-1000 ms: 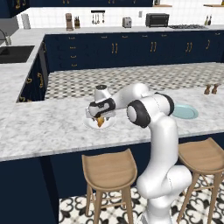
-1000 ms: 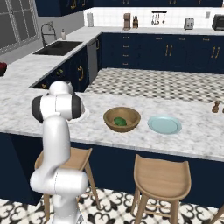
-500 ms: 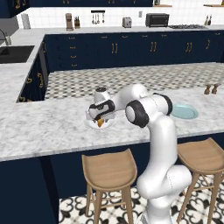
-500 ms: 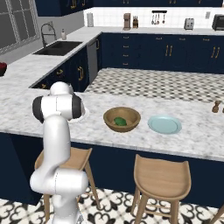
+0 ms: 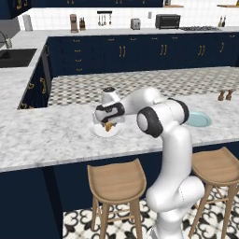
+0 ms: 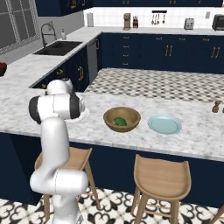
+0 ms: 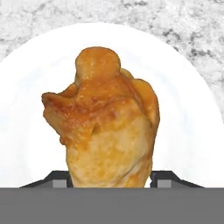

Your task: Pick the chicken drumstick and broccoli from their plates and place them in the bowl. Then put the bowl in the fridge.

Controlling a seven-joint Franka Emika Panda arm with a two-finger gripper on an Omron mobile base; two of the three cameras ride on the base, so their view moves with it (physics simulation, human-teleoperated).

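Note:
The golden-brown chicken drumstick (image 7: 109, 127) is held just above the plain white plate (image 7: 192, 131). My gripper (image 7: 111, 178) is shut on it, one dark fingertip (image 7: 56, 176) pressed to each side. From the left base view the gripper (image 5: 108, 122) points down over the white plate (image 5: 97, 132) at the counter's middle, with the drumstick (image 5: 109, 127) between its fingers. The wooden bowl (image 6: 122, 119) stands to the right and holds the green broccoli (image 6: 120, 121). Beyond it lies the pale blue-green plate (image 6: 164, 124), bare. The fridge is out of view.
Two small shakers (image 6: 215, 106) stand at the counter's far right. Two wooden stools (image 5: 116, 179) sit under the counter's front edge. A sink (image 6: 59, 47) is at the back left. My arm's elbow (image 5: 161, 116) hangs over the counter between the plates.
The hand has risen a little over the white plate and settled around the drumstick. The bowl, the broccoli and the blue-green plate have not moved.

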